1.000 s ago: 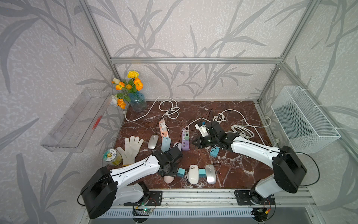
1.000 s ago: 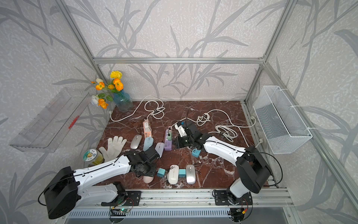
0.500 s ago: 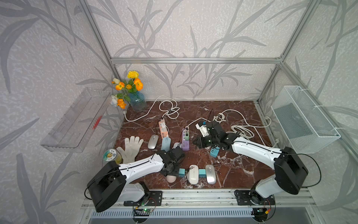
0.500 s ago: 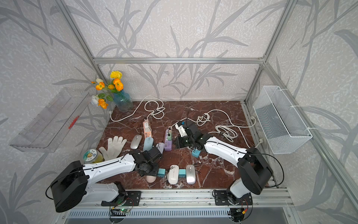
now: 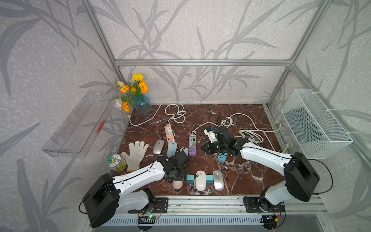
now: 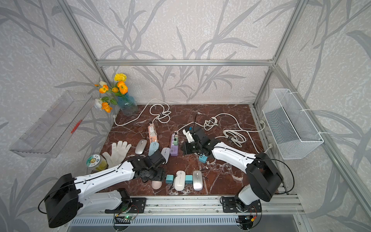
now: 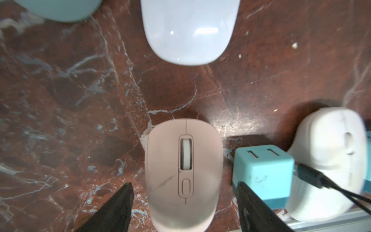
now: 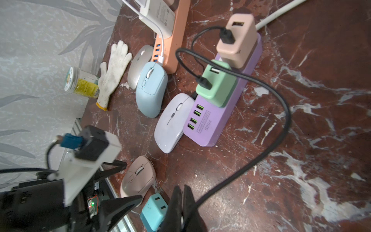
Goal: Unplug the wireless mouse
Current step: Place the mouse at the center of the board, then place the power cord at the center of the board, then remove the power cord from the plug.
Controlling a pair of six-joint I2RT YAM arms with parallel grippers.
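Got the left gripper (image 7: 184,185) hanging low over the pink wireless mouse (image 7: 183,170) with the jaws spread wide, one fingertip either side and bare marble table (image 7: 60,104) showing in both gaps, so gripping nothing at all; can spot that mouse in both top views (image 5: 177,184) (image 6: 156,184) right at the front edge of the table, at the left end of a short row, with a teal charger block (image 7: 261,170) just beside it and a white mouse (image 7: 329,160) after that; also seeing a thin black lead (image 7: 313,177) with its plug crossing in front of the block's edge and the white mouse, no clue from here about the port at its end; moving on to the right gripper (image 8: 182,189), clamped fully shut, and by the look of it pinching a black cable (image 8: 285,112) between the tips; can follow that cable looping back over the marble toward the green adapter (image 8: 216,84) plugged into the purple power strip (image 8: 218,128); hovering near the strip, apart from the pink wireless mouse.
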